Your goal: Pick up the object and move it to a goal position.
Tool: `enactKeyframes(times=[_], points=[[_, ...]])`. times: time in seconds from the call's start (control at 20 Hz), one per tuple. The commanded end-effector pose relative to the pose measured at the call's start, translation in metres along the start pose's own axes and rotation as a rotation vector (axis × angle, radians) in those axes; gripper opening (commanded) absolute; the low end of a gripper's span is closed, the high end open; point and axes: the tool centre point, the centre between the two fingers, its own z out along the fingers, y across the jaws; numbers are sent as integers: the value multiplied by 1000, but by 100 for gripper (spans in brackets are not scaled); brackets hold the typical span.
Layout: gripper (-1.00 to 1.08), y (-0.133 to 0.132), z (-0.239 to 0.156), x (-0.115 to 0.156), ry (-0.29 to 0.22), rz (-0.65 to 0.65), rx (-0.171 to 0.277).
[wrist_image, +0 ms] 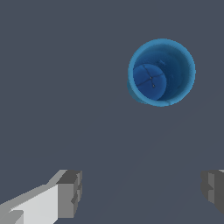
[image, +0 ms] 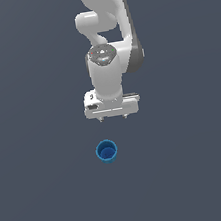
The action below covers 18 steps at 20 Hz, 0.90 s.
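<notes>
Arm (image: 106, 57) reaching straight down, pincer (image: 113, 117) spread wide and empty, blue cup (image: 107, 151) upright, apart from it.

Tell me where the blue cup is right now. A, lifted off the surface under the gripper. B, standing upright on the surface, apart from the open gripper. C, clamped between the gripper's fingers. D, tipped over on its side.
B: the blue cup stands upright with its hollow showing, and in the wrist view the gripper has its fingers spread wide with nothing between them, clear of the cup.
</notes>
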Motion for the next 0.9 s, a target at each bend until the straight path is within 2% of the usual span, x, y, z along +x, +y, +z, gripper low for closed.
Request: enactKeyframes(times=[0.0, 0.85], points=[[28, 0, 0, 0, 0, 0, 0], [28, -1, -1, 7, -16, 2, 6]])
